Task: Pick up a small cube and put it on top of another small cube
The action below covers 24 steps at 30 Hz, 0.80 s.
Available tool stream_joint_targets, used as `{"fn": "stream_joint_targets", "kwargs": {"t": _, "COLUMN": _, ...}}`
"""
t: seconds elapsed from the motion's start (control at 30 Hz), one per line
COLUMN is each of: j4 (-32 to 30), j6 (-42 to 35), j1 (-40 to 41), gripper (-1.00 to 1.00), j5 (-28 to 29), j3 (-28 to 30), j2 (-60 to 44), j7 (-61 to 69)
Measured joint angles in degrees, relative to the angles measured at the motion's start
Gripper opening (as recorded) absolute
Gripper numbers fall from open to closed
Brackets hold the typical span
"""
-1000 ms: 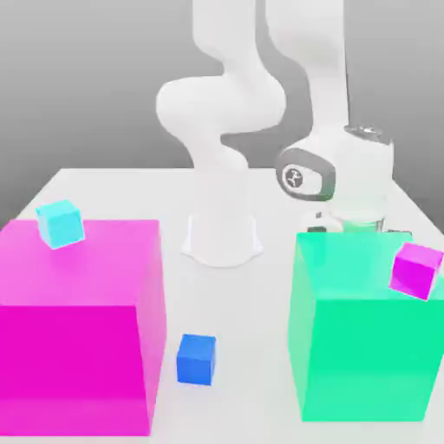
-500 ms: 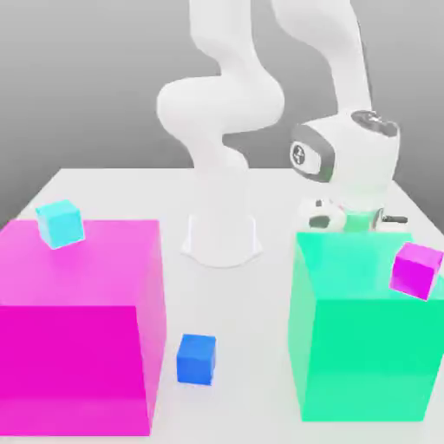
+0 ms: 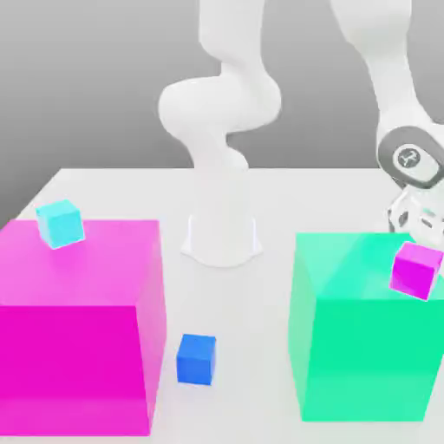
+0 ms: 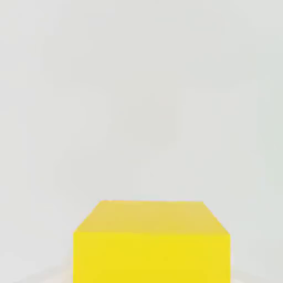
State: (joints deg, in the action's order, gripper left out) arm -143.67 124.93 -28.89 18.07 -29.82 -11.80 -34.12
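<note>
The small cube (image 4: 151, 243), plain yellow, sits very close in the hand view, with pale table far behind it. It looks carried by my gripper (image 3: 416, 227), which hangs raised at the exterior view's right edge, behind the big green block. Its fingertips are hidden there. The other small cube (image 3: 60, 223), light cyan, rests tilted at the back left corner of the big magenta block (image 3: 78, 321), far across from my hand.
The big green block (image 3: 364, 338) stands at the exterior view's right with a small magenta cube (image 3: 415, 270) at its upper right. A small dark blue cube (image 3: 197, 358) lies on the table between the two big blocks. The arm's white base (image 3: 222, 238) stands behind.
My hand has risen and swung toward the exterior view's right, from just behind the green block to the frame's edge. The cubes on the table have not moved.
</note>
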Motion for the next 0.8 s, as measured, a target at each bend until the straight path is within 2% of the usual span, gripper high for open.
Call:
{"fn": "stream_joint_targets", "kwargs": {"t": 0.37, "j4": 18.4, "j6": -9.0, "j1": 3.1, "gripper": -1.00, "j5": 12.0, "j3": 3.1, "j2": -0.3, "j7": 29.8}}
{"fn": "stream_joint_targets", "kwargs": {"t": 0.53, "j4": 28.1, "j6": -14.1, "j1": 7.2, "gripper": -1.00, "j5": 18.4, "j3": 7.5, "j2": 0.4, "j7": 42.0}}
{"fn": "stream_joint_targets", "kwargs": {"t": 0.8, "j4": 27.1, "j6": -18.6, "j1": 17.9, "gripper": -1.00, "j5": 19.6, "j3": 19.1, "j2": 4.5, "j7": 24.9}}
